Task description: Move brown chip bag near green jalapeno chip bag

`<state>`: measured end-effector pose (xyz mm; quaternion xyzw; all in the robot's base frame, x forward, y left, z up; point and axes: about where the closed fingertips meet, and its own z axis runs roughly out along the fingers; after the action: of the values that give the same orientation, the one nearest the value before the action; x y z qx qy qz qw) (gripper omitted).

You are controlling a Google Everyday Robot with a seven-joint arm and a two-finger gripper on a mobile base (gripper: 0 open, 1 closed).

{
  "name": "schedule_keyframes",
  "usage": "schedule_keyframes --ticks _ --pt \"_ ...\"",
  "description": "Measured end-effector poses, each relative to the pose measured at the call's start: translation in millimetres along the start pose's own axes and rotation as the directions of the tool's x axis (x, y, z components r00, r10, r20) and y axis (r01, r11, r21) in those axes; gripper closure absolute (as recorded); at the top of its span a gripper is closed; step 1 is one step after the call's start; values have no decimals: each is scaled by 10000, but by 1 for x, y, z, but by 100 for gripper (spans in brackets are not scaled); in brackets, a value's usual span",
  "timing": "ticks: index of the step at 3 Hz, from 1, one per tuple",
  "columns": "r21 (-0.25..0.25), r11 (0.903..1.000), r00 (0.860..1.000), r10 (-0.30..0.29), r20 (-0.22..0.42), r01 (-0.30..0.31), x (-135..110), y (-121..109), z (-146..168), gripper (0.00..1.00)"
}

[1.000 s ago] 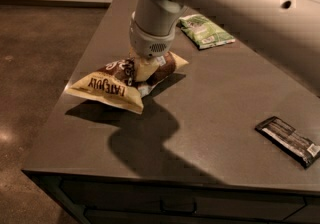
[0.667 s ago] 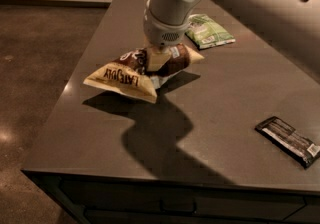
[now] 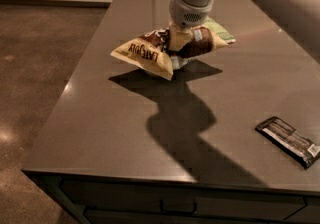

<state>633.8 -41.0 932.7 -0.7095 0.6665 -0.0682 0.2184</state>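
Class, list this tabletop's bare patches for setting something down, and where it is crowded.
Free: the near-left stretch of the table, left of the black wrapper; also the far-left corner. Crowded: far centre, where the tool holds the brown chip bag beside the green jalapeno chip bag.

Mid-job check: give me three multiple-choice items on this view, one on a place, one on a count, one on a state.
1. Where does the black wrapper lie?
A. front right of the table
B. on the floor
C. inside a drawer

2. How many packets are in view?
A. two
B. three
C. five

3. The brown chip bag is:
A. lying untouched
B. clamped in the gripper over the table's far half
C. torn open and spilled

Answers:
1 A, the wrapper lies flat near the front right corner.
2 B, they are the brown chip bag, the green jalapeno chip bag peeking out just behind it, and the black wrapper.
3 B, the jaws are shut on the bag's middle.
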Motion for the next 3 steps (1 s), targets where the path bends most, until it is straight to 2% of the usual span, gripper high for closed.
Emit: schedule_keyframes --ticks 1,3 --pt "342 9957 9957 870 -314 -859 30 -23 1 100" --pt "902 9740 9731 2153 -819 -2079 86 -52 6 100"
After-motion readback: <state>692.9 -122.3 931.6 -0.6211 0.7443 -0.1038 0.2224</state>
